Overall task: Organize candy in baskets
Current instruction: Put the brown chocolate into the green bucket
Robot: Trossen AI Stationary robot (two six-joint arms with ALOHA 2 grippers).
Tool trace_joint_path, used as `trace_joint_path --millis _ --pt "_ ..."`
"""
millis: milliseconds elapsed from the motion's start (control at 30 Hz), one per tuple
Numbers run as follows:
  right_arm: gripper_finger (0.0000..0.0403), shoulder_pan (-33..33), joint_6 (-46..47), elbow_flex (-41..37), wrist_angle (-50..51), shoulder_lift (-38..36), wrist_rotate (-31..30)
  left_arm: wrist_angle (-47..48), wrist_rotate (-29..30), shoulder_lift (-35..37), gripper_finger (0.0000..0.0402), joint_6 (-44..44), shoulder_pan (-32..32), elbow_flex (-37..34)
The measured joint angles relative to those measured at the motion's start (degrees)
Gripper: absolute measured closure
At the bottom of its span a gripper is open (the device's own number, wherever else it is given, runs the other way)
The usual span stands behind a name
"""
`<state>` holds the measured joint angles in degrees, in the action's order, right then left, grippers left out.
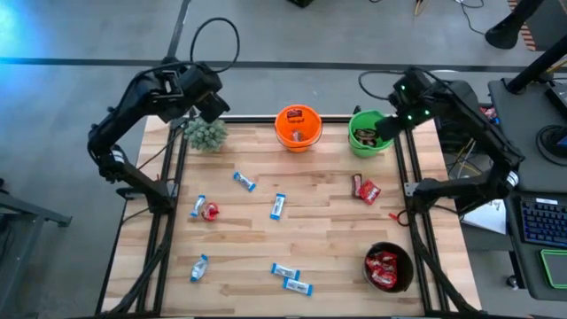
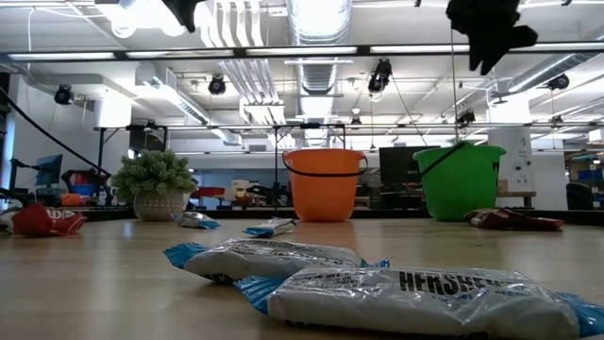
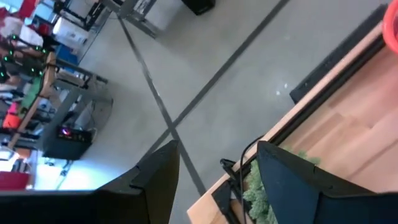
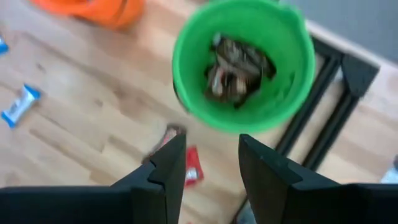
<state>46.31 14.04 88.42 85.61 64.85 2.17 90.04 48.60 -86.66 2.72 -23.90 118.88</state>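
Three baskets stand on the wooden table: an orange one (image 1: pixel 297 128) and a green one (image 1: pixel 369 133) at the far edge, and a black one (image 1: pixel 388 268) near right. Dark brown bars (image 4: pixel 239 65) lie in the green basket and red packets (image 1: pixel 383 266) in the black one. Blue-and-white bars (image 1: pixel 278 206) lie scattered on the tabletop. A red packet beside a brown bar (image 1: pixel 366 189) lies below the green basket. My right gripper (image 4: pixel 211 168) hangs open and empty above the green basket's near rim. My left gripper (image 3: pixel 217 180) is open and empty, raised over the far left corner.
A small potted plant (image 1: pixel 205 133) stands at the far left corner under my left gripper. A red packet (image 1: pixel 211 211) with a blue-and-white bar (image 1: pixel 198 206) lies at mid left. Two more bars (image 1: pixel 292 278) lie near the front edge, close to the low camera.
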Motion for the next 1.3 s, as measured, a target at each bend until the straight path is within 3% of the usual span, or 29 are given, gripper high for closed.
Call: trace_joint_path --millis 300,667,833,933,1033,1300 --pt "0.0270 -4.55 9.47 -5.21 4.37 -4.00 0.01 -0.03 -2.11 0.33 0.0205 0.89 0.00 2.26" --pt "0.0261 -9.84 26.05 -19.28 4.17 -6.89 0.87 -0.03 -2.64 1.82 0.0205 -4.24 0.00 2.49" --pt "0.0252 -11.97 27.25 -27.11 -1.48 -7.01 -1.10 -0.01 -2.64 3.59 0.0205 -6.78 0.00 2.50" --pt "0.0247 -12.95 28.18 -30.52 -5.71 -6.44 1.39 -0.03 -2.66 4.57 0.0205 -7.56 0.00 2.50" --pt "0.0245 -14.22 29.35 -32.15 -8.10 -5.50 4.93 -0.03 -2.67 5.46 0.0205 -7.73 0.00 2.50" --pt "0.0247 -16.47 32.83 -34.85 -11.55 -3.63 5.35 -0.03 -2.77 6.90 0.0205 -7.78 0.00 2.50"
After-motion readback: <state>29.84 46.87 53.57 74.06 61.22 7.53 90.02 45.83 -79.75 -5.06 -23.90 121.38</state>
